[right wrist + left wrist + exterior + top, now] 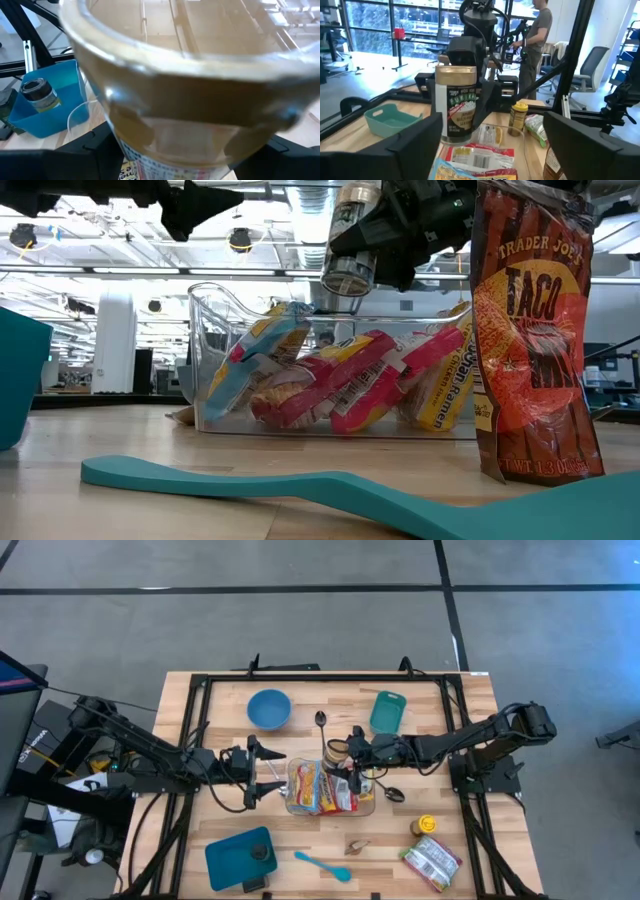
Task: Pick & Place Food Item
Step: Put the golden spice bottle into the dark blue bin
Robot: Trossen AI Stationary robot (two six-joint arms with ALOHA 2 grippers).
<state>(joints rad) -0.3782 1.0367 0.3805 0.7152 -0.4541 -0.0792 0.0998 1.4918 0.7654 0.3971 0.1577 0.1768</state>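
We are holding the jar (456,102) in our right pincer (352,752) over the bin (325,806) (at the table's (460,870) centre) for handing over; our left pincer (265,770), gaping empty, is waiting at nine o'clock.

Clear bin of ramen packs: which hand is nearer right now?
Right. The right hand, holding a furikake jar, is over the clear bin's far edge. The left hand sits open just off the bin's left side.
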